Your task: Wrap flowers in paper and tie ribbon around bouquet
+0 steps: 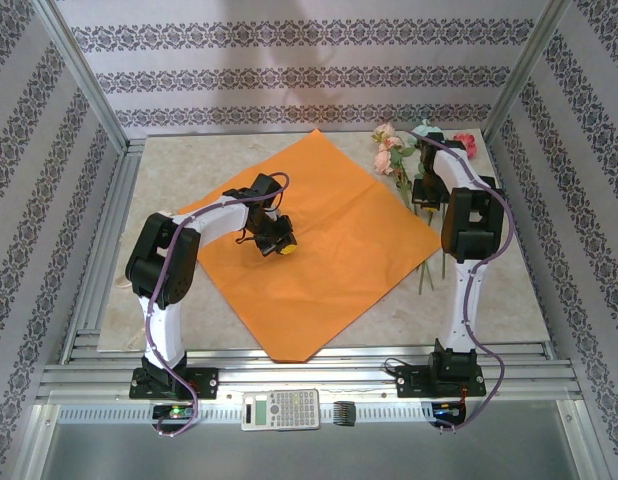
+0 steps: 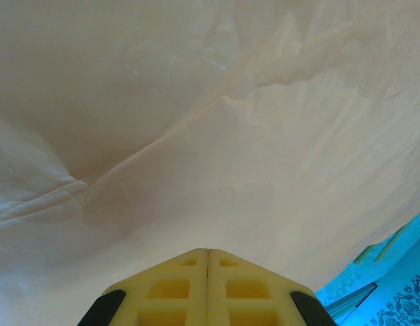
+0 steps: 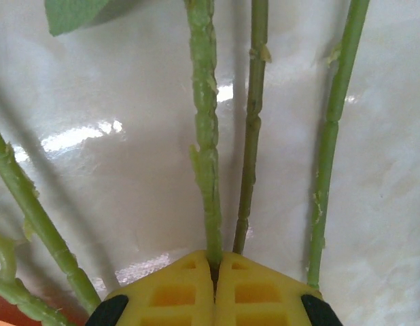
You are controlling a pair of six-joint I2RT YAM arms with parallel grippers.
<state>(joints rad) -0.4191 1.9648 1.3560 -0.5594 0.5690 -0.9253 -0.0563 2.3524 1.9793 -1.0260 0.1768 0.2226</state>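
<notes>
Here, pale glossy marble-look tabletop sitting inside grey floral-striped wallpaper walls. Mid-table, large bright orange paper sheet lying flat, creased. Far right, artificial green-stemmed flowers lying along its edge. Closed left gripper pointing at sheet; right gripper pinching stems.

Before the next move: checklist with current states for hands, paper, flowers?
1. Right hand shut on flowers: ok, stems run into its closed seam.
2. All stems gripped: not ok, others lie outside the grip.
3. Left hand shut: ok. Pinching paper: cannot tell.
4. Paper spread flat on table: ok, lightly creased.
5. Flowers on paper: not ok, blooms lie on the table beyond its right edge.
</notes>
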